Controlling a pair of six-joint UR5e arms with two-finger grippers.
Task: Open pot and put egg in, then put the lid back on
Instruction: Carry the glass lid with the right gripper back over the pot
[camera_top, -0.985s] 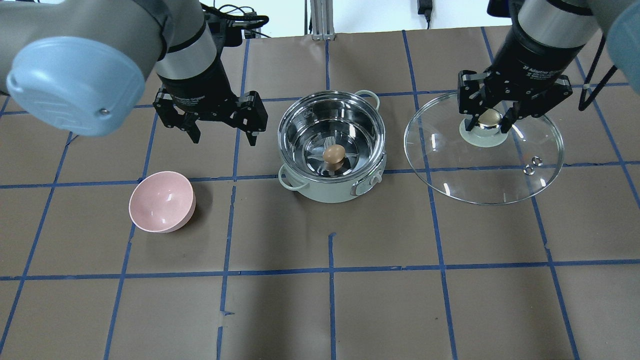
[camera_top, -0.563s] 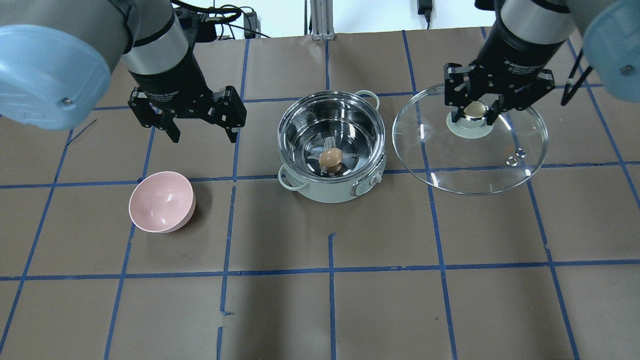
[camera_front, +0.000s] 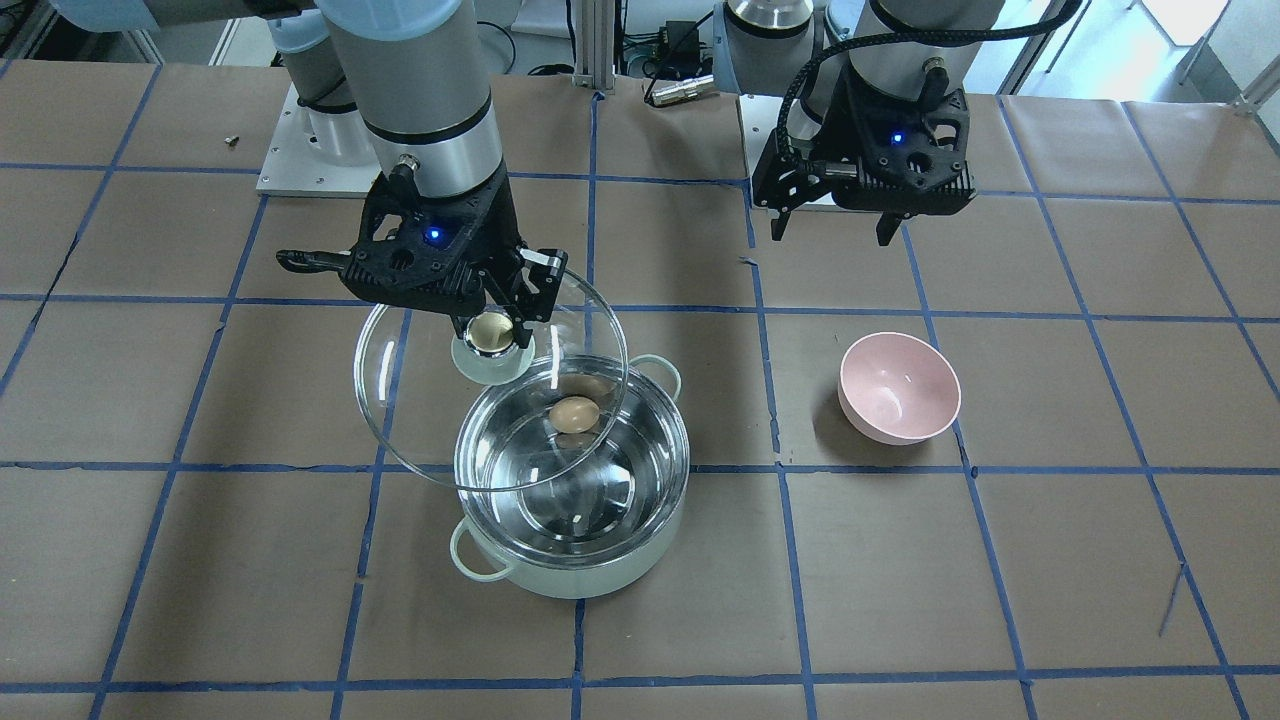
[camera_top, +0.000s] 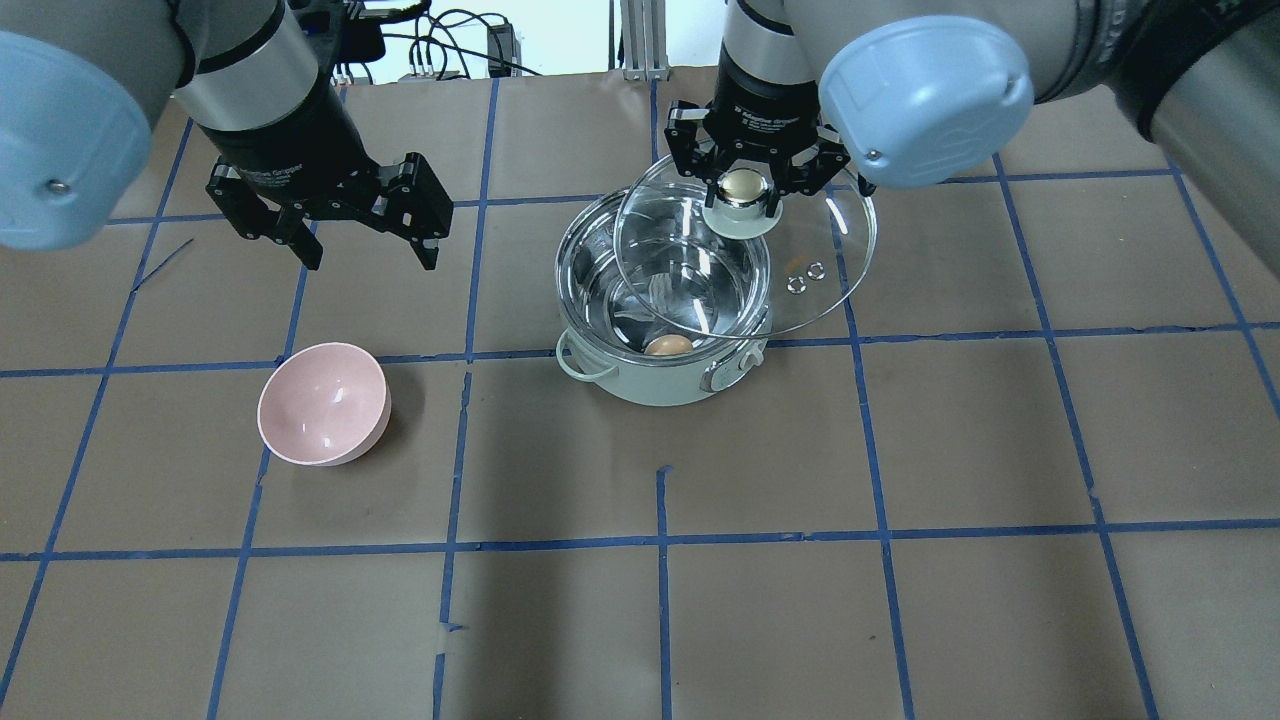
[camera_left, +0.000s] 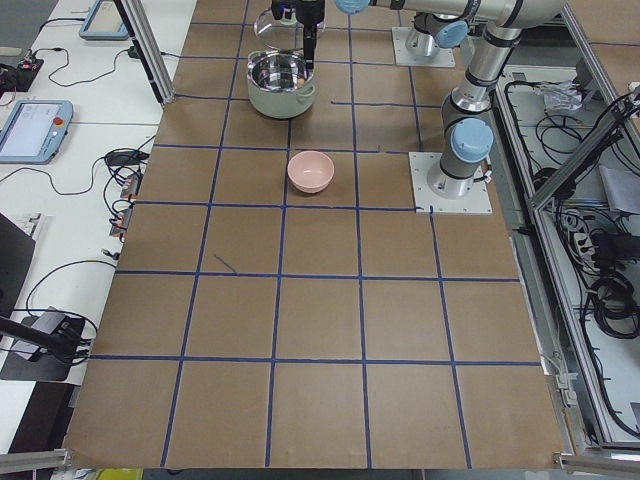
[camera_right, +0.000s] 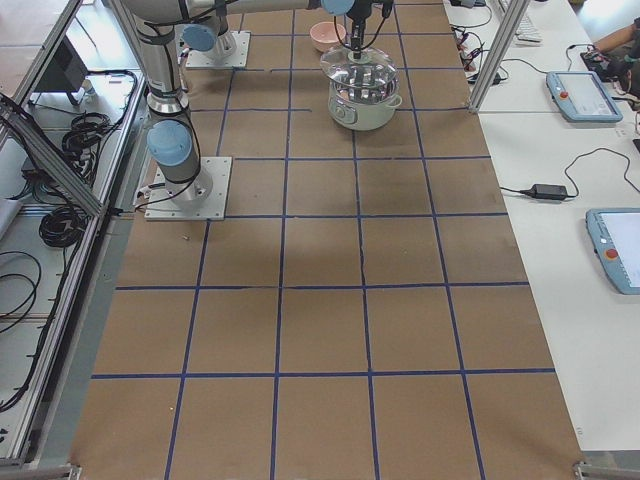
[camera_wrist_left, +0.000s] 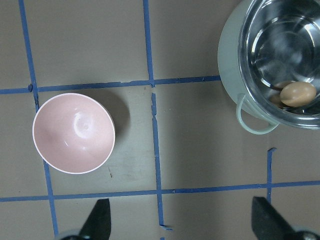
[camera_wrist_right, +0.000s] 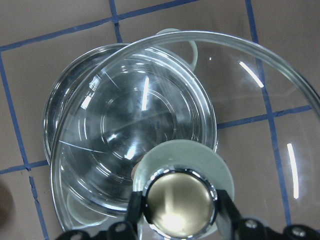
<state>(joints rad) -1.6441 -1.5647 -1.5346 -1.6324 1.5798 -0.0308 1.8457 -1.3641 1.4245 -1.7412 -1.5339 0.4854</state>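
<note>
Right gripper (camera_top: 742, 192), jaws pinching the lid (camera_top: 800, 230), should centre it over the pot (camera_top: 665, 388) and lower level; left gripper (camera_top: 370, 258) jaws spread.

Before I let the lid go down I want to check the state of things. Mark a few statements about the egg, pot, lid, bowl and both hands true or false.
1. The egg lies inside the pot. True.
2. The right hand is shut on the knob of the lid. True.
3. The lid is seated on the pot's rim. False: it is held above the pot and offset, covering only part of the opening.
4. The left hand grips the pink bowl. False: it is open and empty, apart from the bowl.
5. The pink bowl is empty. True.
</note>
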